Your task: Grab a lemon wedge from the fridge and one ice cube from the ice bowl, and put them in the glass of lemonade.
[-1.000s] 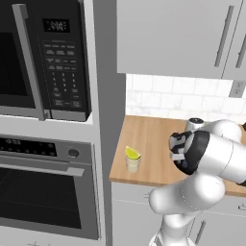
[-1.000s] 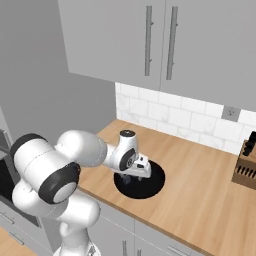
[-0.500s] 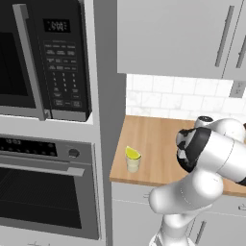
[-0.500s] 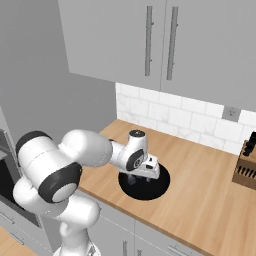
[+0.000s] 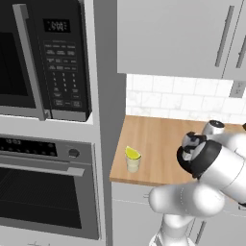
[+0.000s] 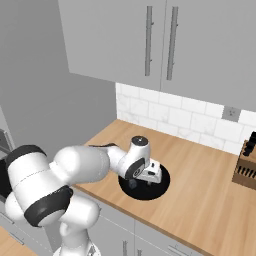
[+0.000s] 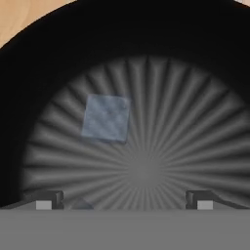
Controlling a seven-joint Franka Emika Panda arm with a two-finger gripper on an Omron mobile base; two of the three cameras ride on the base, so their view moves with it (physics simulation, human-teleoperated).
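The black ice bowl [image 6: 161, 188] stands on the wooden counter, and my gripper [image 6: 141, 183] reaches down into it. In the hand view the bowl's ribbed dark wall [image 7: 146, 53] surrounds two pale blue ice cubes [image 7: 106, 118], one of which lies above and left of the open gripper [image 7: 124, 199]; nothing is between its fingertips [image 7: 49, 198]. Near the counter's left front corner stands the small glass of lemonade [image 5: 133, 165], with the yellow lemon wedge [image 5: 132, 153] resting on its rim. The fridge is out of view.
A microwave [image 5: 45, 57] and a black wall oven [image 5: 43, 192] fill the tall unit left of the counter [image 6: 205, 200]. A knife block [image 6: 245, 169] stands at the far right by the tiled wall. Grey cabinets [image 6: 160, 45] hang overhead.
The hand has shifted a little to the right over the bowl and come down into it. The jaws have stayed wide open.
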